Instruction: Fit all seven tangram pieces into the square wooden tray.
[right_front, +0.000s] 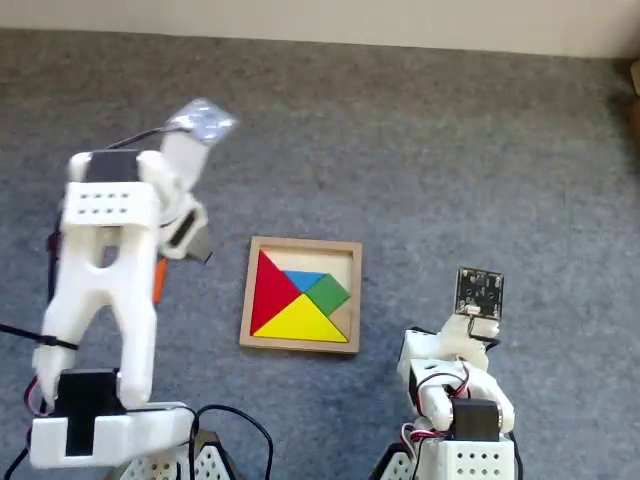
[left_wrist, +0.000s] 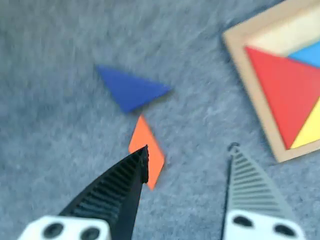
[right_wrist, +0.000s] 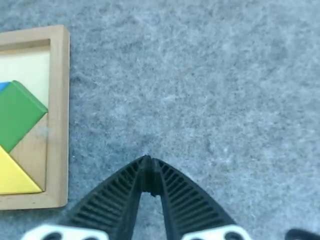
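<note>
- Carpet (right_front: 450, 150): grey, lies under everything.
- Left arm (right_front: 100, 260): in the high view it stands left of the tray and covers the carpet below it, apart from a sliver of orange at its side.
- Right arm (right_front: 455, 385): folded low, near the tray's right corner.
- Tray (right_front: 300, 243): square and wooden, flat on the carpet between the arms. Bare wood shows along its far and right sides.
- Red triangle (right_front: 270, 290), yellow triangle (right_front: 300, 322): in the tray, edges touching.
- Dark blue triangle (left_wrist: 131, 90): on the carpet outside the tray. The left wrist view shows it.
- Green square (right_front: 328, 292), light blue triangle (right_front: 303, 279): in the tray, against the red and yellow.
- Orange piece (left_wrist: 150, 137): a parallelogram on the carpet, just beside the dark blue triangle.
- Left gripper (left_wrist: 189, 149): fingers spread wide, one tip over the orange piece.
- Right gripper (right_wrist: 150, 167): fingers pressed together over carpet, apart from the tray.
</note>
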